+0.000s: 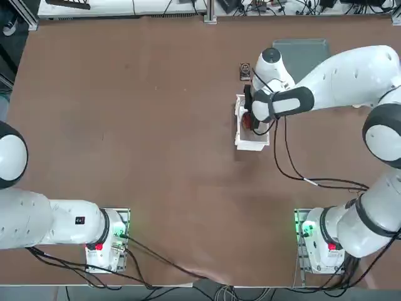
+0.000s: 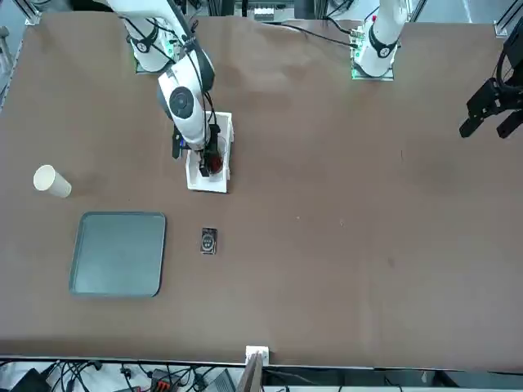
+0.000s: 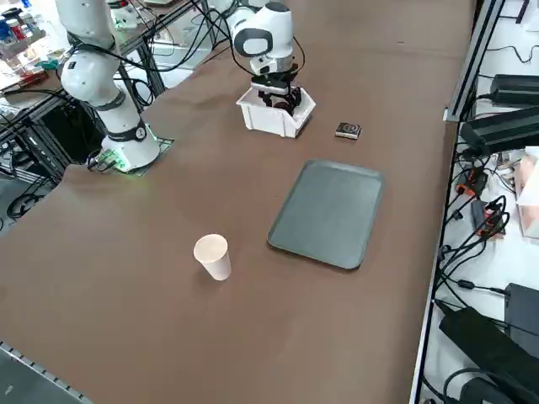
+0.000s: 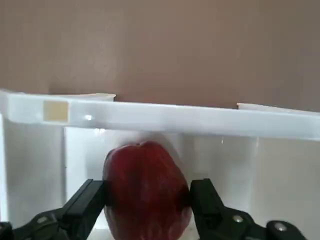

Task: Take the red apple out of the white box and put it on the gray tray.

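Note:
The red apple [image 4: 146,190] sits inside the white box [image 4: 160,119], and my right gripper [image 4: 147,197] reaches down into the box with one black finger pressed against each side of it. From overhead the box [image 1: 250,145] is right of the table's centre, with the apple [image 1: 247,119] mostly hidden under my wrist. The gray tray [image 1: 301,47] lies bare near the far edge, partly covered by my forearm. In the front view the tray [image 2: 118,253] lies left of and nearer the camera than the box [image 2: 206,183].
A small black device [image 2: 208,241] lies on the table between the box and the tray. A pale paper cup [image 2: 52,181] lies beyond the tray, towards the table's right edge. Brown tabletop stretches wide to the left.

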Robot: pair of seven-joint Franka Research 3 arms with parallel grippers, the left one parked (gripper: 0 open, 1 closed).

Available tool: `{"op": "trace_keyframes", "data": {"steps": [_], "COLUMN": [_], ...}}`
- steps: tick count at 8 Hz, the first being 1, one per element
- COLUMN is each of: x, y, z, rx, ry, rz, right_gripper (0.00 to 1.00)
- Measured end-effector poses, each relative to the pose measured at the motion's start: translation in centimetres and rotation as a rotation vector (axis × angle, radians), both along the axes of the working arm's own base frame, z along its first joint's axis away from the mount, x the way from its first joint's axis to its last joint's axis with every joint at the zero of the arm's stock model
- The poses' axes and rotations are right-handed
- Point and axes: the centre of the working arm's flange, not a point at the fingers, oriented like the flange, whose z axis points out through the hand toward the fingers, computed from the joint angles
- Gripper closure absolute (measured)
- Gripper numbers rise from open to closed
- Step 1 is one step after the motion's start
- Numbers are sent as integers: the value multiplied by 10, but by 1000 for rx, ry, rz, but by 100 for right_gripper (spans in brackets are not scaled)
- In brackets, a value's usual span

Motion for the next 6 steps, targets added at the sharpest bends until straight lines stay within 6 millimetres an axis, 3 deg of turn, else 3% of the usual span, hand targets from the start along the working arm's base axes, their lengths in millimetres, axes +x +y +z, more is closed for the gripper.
{"op": "trace_keyframes", "data": {"steps": [6], "x": [0], "y": [0], "z": [-4], "rx": [-4], "ry": [2], "rz": [5], "right_gripper": [4]}}
